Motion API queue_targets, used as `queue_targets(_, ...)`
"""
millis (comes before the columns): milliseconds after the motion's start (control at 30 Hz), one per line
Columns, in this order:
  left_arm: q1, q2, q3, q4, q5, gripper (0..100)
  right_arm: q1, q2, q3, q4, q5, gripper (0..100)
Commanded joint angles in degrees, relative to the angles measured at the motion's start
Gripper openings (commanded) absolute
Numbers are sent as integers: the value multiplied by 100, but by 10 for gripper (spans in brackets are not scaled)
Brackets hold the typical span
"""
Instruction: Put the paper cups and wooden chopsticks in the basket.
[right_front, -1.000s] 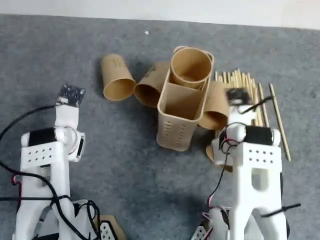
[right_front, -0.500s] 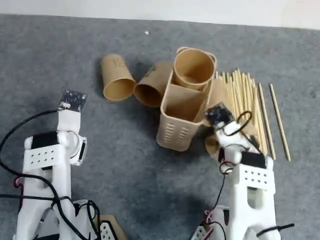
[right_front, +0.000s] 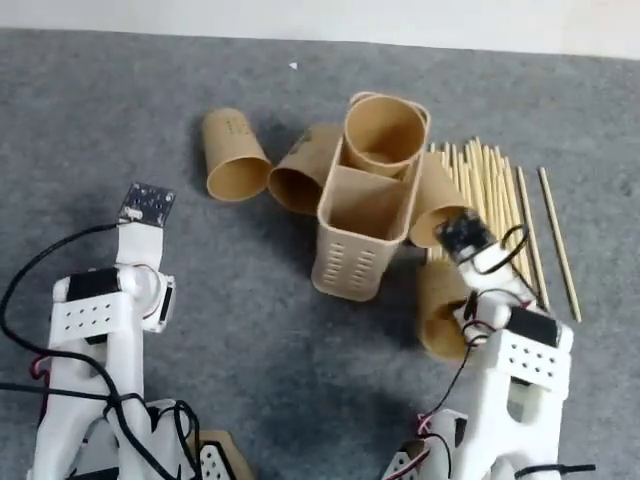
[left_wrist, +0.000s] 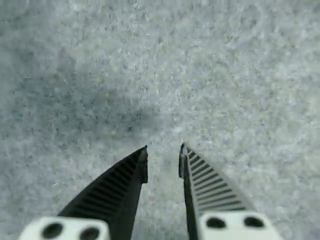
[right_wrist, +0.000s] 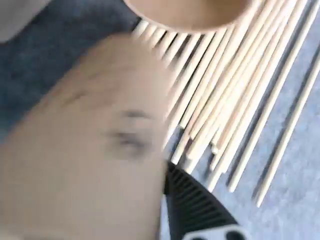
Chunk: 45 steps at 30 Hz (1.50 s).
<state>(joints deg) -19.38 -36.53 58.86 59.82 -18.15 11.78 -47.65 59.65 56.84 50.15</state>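
left fingers (left_wrist: 125, 185): a narrow gap between the two black ribbed tips, with nothing in it; they point down at the grey carpeted surface (left_wrist: 210, 60).
right fingers (right_wrist: 192, 207): clamped on a brown paper cup (right_wrist: 85, 150); one black ribbed finger presses the cup's outer wall, and the cup hides the other.
brown paper cup (right_front: 440, 310): in the high view, at 5 o'clock from the basket, just beside the right arm (right_front: 525, 350).
basket: a tan slotted plastic basket (right_front: 350, 265) with two compartments, standing near the middle of the surface; its 12 o'clock compartment holds an upright cup (right_front: 383, 135).
lying cups: at 10 o'clock from the basket, a far lying cup (right_front: 232, 155) and a near lying cup (right_front: 300, 172), the near one touching the basket wall; a third lying cup (right_front: 438, 205) at 3 o'clock, between the basket and the chopsticks.
wooden chopsticks (right_front: 495, 190): a pale bundle spread flat at 3 o'clock from the basket, running 12 to 6; a single stick (right_front: 560, 240) lies apart, farther toward 3 o'clock.
left arm (right_front: 100, 310): at 8 o'clock from the basket, well apart from the cups.
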Motion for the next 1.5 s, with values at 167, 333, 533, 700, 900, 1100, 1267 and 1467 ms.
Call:
queue_targets(167,-13,-101,4,-237,-9,127,-708,-532,-3881,2607,-1890,5)
queue_targets(333,66,-101,119,-325,158,127,-1244,444,-5640,2598,-3068,5)
queue_targets(533,224,-127,356,-615,343,127,-1789,2501,-7424,2141,-4185,5)
queue_targets(700,224,-127,356,-624,343,127,-2176,4198,-9235,2774,-4246,5)
queue_targets(900,233,-127,356,-624,343,127,-2255,5622,-11231,4022,-4360,5)
queue_targets(1100,330,-127,356,-615,343,127,-2264,5807,-12066,4435,-4589,5)
queue_targets(1267,321,-127,356,-615,343,127,-2492,5824,-10721,4426,-4800,5)
queue_targets(1467,321,-127,365,-607,343,127,-2826,5807,-10229,4400,-4774,10)
